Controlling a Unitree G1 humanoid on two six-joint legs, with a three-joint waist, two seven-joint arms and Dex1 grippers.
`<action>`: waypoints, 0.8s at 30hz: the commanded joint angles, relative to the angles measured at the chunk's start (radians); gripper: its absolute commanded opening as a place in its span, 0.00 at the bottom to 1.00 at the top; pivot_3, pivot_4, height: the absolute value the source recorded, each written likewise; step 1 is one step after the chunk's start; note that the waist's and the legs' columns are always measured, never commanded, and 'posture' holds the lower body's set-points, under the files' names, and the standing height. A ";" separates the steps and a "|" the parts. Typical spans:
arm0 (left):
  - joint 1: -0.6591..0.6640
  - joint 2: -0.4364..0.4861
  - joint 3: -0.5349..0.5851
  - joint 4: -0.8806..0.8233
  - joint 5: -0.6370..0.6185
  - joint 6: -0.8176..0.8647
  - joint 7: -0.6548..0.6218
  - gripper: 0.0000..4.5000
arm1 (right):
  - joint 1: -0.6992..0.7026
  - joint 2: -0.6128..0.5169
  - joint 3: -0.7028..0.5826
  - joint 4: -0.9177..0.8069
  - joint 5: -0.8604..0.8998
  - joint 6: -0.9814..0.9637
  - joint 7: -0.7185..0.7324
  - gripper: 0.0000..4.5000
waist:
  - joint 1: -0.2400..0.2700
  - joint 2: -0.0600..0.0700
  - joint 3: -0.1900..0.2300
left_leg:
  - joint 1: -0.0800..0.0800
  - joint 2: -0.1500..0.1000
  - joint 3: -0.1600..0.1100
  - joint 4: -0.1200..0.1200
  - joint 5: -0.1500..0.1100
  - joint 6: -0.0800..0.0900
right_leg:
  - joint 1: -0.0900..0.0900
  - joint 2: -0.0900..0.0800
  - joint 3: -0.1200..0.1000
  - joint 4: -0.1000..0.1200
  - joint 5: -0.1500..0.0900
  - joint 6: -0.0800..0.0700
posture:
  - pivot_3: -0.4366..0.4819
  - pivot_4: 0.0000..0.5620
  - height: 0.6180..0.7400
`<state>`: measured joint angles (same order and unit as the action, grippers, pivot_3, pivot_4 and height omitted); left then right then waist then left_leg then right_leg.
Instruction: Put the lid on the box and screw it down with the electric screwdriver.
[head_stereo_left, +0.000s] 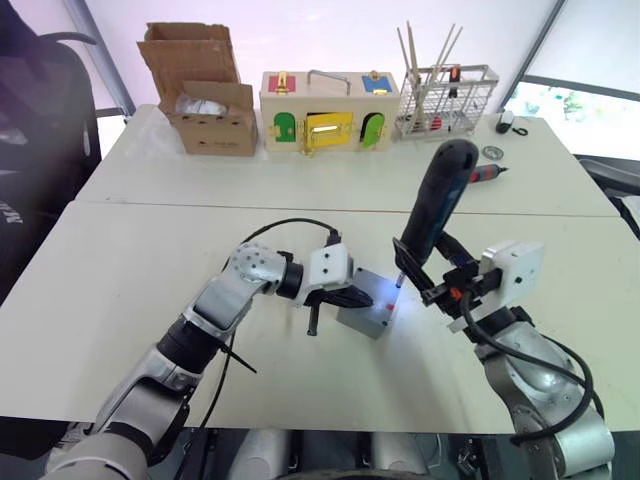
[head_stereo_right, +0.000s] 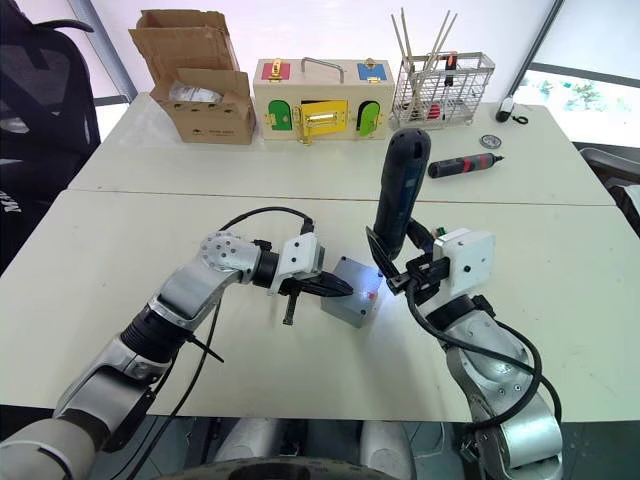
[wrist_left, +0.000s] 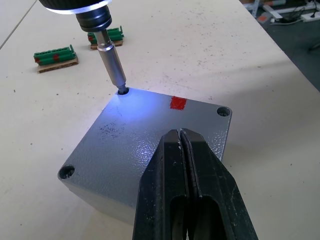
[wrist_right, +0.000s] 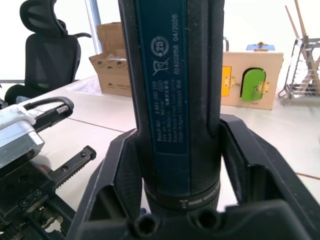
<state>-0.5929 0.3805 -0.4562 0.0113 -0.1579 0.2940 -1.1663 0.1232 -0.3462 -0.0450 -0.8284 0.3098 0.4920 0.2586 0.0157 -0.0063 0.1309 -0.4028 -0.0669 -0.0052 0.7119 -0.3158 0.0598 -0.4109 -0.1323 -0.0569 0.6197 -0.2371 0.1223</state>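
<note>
The grey box (head_stereo_left: 362, 322) stands on the near table between my two arms, and the lid (wrist_left: 120, 140), with a red mark on top, lies on it. My left gripper (wrist_left: 179, 134) is shut, its fingertips resting on the lid's top. My right gripper (head_stereo_left: 420, 268) is shut on the electric screwdriver (head_stereo_left: 437, 205), which stands tilted over the box. Its metal bit (wrist_left: 112, 65) sits in a corner screw hole of the lid, and its light shines blue on the surface. Two other corner holes show on the lid.
On the far table stand a brown cardboard box (head_stereo_left: 205, 95), a wooden box with coloured doors (head_stereo_left: 325, 110) and a wire rack (head_stereo_left: 445, 100). A small black-and-red screwdriver (head_stereo_right: 465, 165) lies there too. Two green terminal blocks (wrist_left: 55, 56) lie to the right of the box. An office chair (head_stereo_left: 40, 100) stands far left.
</note>
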 joint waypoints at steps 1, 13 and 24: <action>0.013 0.005 -0.003 0.024 0.013 0.008 0.004 0.00 | -0.018 -0.035 -0.066 -0.021 0.072 0.095 0.014 0.42 | 0.000 0.002 0.001 | 0.000 0.000 0.000 0.000 0.000 0.000 | 0.000 0.000 0.000 0.000 0.000 0.000 | 0.48 0.27 0.62; -0.049 0.037 0.251 -0.063 -0.274 0.284 -0.002 0.00 | -0.451 -0.480 -0.541 0.111 1.123 0.378 -0.161 0.42 | -0.002 0.016 0.029 | -0.019 -0.003 -0.002 -0.002 0.006 -0.009 | -0.016 -0.003 0.000 0.003 0.002 0.004 | 0.48 0.27 0.62; -0.108 -0.024 0.350 -0.089 -0.293 0.266 0.172 0.00 | -0.566 -0.781 -0.408 0.473 1.286 0.517 -0.380 0.42 | 0.001 0.016 0.035 | -0.023 -0.004 -0.002 0.002 0.007 -0.009 | -0.015 -0.004 0.000 0.000 0.003 0.004 | 0.48 0.27 0.62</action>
<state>-0.6869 0.3556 -0.1029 -0.0423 -0.4790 0.6004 -1.0215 -0.4135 -1.0507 -0.4200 -0.4374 1.6101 0.9682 -0.0917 0.0172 0.0094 0.1655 -0.4262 -0.0705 -0.0074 0.7147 -0.3093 0.0506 -0.4256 -0.1359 -0.0571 0.6199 -0.2344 0.1260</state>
